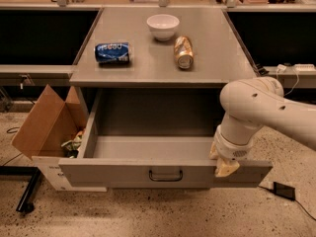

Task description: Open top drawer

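Note:
The top drawer (123, 173) is a wide grey metal drawer, pulled far out of the cabinet, its inside bare. Its small dark loop handle (165, 174) sits at the centre of the front panel. My gripper (222, 164) hangs from the white arm at the right end of the drawer front, over its top rim, well to the right of the handle. The lower drawers are hidden behind the open one.
On the grey cabinet top (217, 58) lie a blue can (112, 52), a white bowl (163, 26) and a tan can (183, 52). An open cardboard box (47, 127) with rubbish stands left of the drawer. A dark small object (284, 190) lies on the floor right.

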`<state>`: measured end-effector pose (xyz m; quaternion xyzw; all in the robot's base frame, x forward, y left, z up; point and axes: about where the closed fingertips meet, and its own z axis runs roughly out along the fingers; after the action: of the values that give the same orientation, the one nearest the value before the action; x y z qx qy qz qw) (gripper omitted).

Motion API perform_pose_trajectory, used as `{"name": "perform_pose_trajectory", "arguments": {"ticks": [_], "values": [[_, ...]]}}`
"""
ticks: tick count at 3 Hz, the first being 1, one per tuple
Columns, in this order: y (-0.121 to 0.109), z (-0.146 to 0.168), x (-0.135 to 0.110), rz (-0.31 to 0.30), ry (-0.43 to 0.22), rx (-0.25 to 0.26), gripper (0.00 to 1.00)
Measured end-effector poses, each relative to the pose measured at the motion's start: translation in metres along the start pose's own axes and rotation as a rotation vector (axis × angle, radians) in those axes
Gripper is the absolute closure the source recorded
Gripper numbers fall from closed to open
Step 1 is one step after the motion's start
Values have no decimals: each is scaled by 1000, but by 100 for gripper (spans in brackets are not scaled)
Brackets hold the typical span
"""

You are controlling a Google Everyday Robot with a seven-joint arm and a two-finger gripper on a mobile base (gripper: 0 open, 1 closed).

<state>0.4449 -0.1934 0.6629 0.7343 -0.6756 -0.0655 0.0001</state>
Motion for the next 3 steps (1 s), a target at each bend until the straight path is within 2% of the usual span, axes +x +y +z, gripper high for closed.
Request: {"name": "perform_pose_trajectory", "arguments": {"ticks": [1, 2, 3], "values": [[8, -3, -3, -4, -11, 6, 83], [9, -8, -4, -10, -13, 24, 52], [9, -24, -8, -25, -13, 68, 29]]}}
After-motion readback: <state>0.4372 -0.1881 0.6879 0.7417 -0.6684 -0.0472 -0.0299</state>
